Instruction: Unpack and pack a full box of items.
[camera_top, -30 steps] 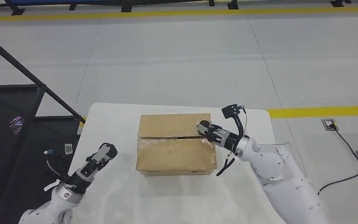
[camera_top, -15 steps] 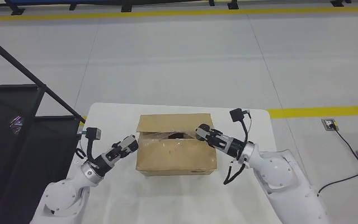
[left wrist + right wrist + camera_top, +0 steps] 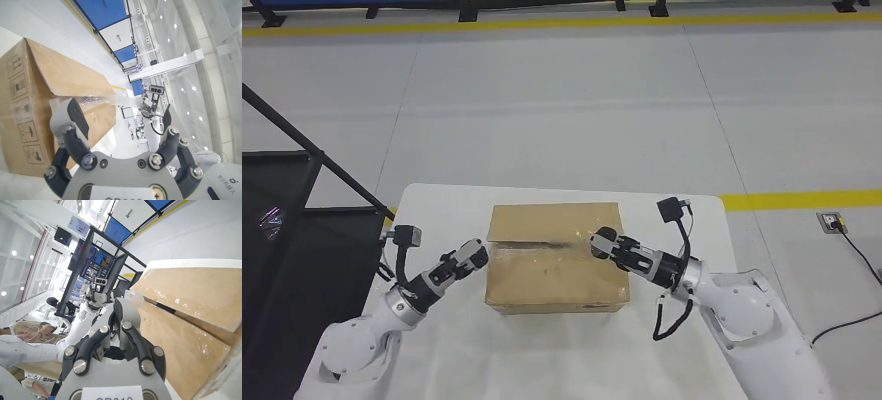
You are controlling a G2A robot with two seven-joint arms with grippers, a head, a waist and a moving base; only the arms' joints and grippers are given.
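Box: The cardboard box (image 3: 554, 268) sits in the middle of the white table (image 3: 442, 210). Its flaps are down, and a thin dark gap shows along the top seam (image 3: 166, 309).

Left gripper: We see the left gripper (image 3: 474, 253) just beside the box's left end. Its fingers are spread wide and hold nothing.

Right gripper: The right gripper (image 3: 598, 242) is over the box's top, near its right end and at the seam. Its fingers are pressed together. We judge that they pinch the loose end of the clear tape (image 3: 124, 100) that stretches away from the box toward them.

Change: One second ago the left gripper was well apart from the box. It then swung in beside the left end and has barely shifted since. The right gripper has crept a little across the box's top toward the near flap. The seam gap was wider half a second ago and has narrowed again.

Meaning: We read this as the unsealing step, early in the task, with nothing yet taken out of the box. With both grippers at the box, the left one looks placed to steady it or take a flap once the tape is off.
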